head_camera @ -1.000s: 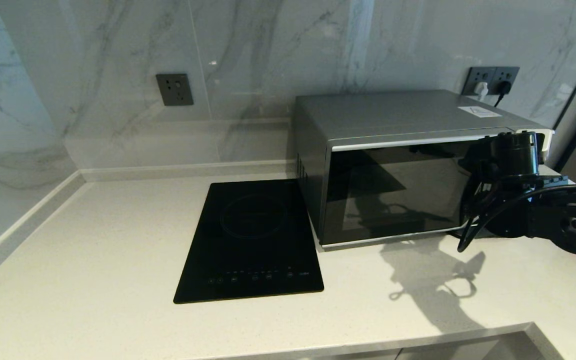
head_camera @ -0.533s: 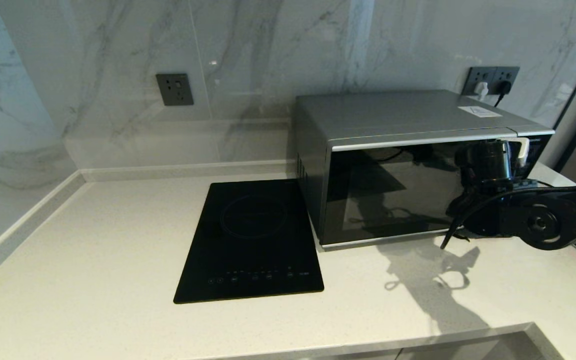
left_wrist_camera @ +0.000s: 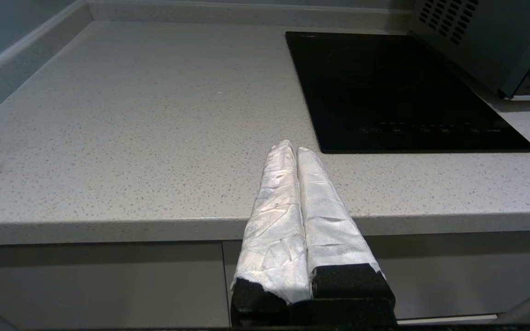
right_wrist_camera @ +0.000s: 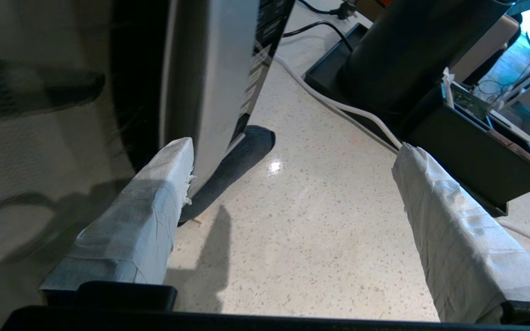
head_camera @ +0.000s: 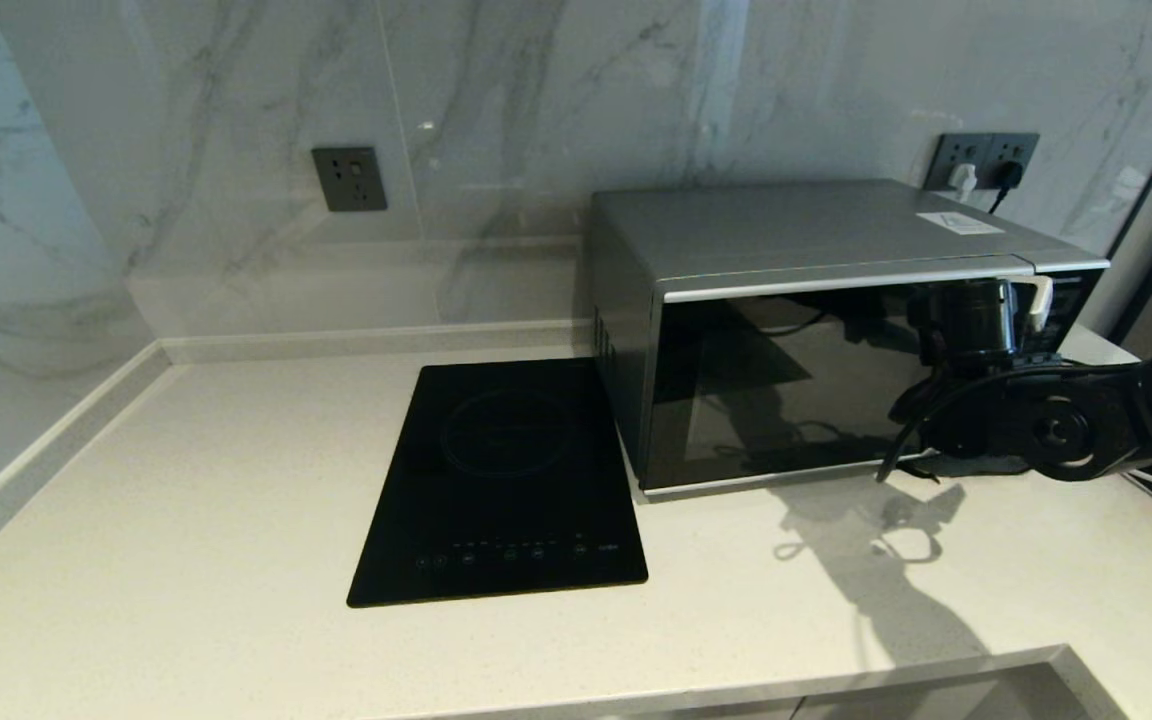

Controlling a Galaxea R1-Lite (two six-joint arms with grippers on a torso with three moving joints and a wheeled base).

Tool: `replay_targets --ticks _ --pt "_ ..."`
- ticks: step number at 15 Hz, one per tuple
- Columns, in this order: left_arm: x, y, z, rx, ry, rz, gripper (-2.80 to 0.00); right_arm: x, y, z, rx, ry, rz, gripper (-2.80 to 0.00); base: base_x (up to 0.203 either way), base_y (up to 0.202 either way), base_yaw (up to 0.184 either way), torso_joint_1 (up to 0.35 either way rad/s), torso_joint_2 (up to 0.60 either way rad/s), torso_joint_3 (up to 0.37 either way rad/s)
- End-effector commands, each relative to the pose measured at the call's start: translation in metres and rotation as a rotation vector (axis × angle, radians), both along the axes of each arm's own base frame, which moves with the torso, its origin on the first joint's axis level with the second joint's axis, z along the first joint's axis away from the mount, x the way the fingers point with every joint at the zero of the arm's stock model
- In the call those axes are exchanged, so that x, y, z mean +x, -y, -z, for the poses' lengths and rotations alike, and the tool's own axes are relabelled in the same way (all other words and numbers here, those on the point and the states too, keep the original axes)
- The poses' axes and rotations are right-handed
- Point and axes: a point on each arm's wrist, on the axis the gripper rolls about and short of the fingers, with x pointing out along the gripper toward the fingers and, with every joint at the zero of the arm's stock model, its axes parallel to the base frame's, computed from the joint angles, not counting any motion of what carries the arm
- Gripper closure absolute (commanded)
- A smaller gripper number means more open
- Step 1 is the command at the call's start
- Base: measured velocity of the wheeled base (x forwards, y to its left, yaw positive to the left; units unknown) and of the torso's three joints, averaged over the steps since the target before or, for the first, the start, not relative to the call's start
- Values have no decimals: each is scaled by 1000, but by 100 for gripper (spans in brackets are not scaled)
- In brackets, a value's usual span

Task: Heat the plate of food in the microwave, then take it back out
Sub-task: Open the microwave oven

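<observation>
- Microwave (head_camera: 816, 330) on bench, door closed; plate of food nowhere visible.
- Right gripper (right_wrist_camera: 292, 193) jaws spread wide at door's handle edge: hook handle strip, pull squarely.
- Left gripper (left_wrist_camera: 298, 184) jaws pressed together, parked.

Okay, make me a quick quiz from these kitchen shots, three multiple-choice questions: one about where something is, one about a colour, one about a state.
1. Where is the induction cooktop?
A. On top of the microwave
B. On the counter, to the microwave's left in the head view
C. On the wall

2. What colour is the microwave casing?
A. Silver
B. Red
C. White

3. How is the right gripper?
A. Shut on a plate
B. Shut, empty
C. Open, holding nothing

Answers:
1 B, it lies flat beside the microwave's side.
2 A, top and side are silver.
3 C, its wrapped fingers stand wide apart over bare counter.
</observation>
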Motion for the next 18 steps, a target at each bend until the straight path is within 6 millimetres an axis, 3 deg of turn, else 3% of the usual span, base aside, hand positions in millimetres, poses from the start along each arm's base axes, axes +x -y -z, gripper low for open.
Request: replay_targets --ticks 1,11,12,18 --pt "0 0 0 -1 -1 -1 0 2 7 1 4 1 12 -280 0 0 0 0 0 0" --pt "0 0 0 -1 -1 -1 0 10 21 5 30 -5 4 -280 0 0 0 0 0 0" --pt "0 0 0 -1 -1 -1 0 10 21 6 31 -4 5 0 0 0 0 0 0 0" --pt "0 0 0 -1 -1 -1 0 10 20 4 31 2 3 0 0 0 0 0 0 0"
